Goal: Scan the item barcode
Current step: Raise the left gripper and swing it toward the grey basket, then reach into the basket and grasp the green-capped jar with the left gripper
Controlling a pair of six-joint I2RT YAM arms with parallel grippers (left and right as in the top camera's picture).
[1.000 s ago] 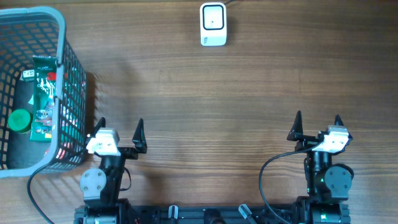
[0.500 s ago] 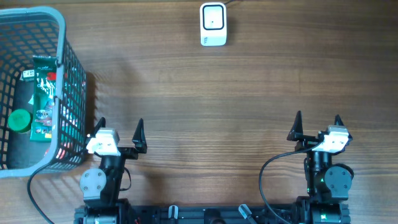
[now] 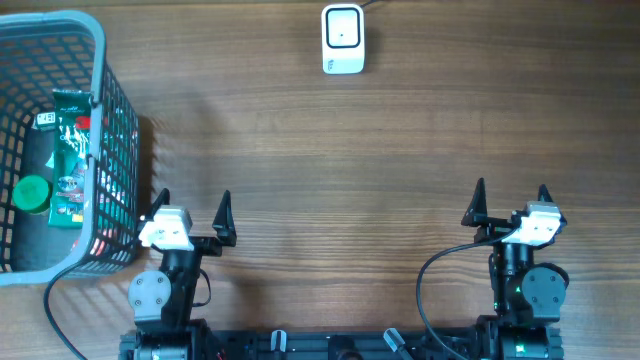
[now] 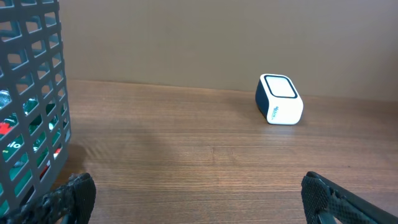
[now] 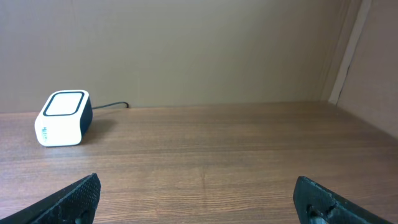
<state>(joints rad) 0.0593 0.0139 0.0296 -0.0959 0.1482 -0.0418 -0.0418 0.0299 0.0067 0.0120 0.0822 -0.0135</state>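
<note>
Nothing looks different from a moment ago. Both arms sit in the same spots at the near edge of the counter (image 3: 350, 150), and no thing has moved. The left tool (image 3: 195, 196) is spread wide and holds nothing. The right tool (image 3: 511, 186) is spread wide too, and it is empty as well. The grey basket (image 3: 100, 60) stands just to the left of the left tool and reaches far ahead of it. Inside the basket lies a green packet (image 3: 70, 160), with a green-capped bottle (image 3: 32, 193) beside it. The white scanner (image 3: 342, 38) sits far ahead, to the right of the left tool and to the left of the right tool, well apart from both.
</note>
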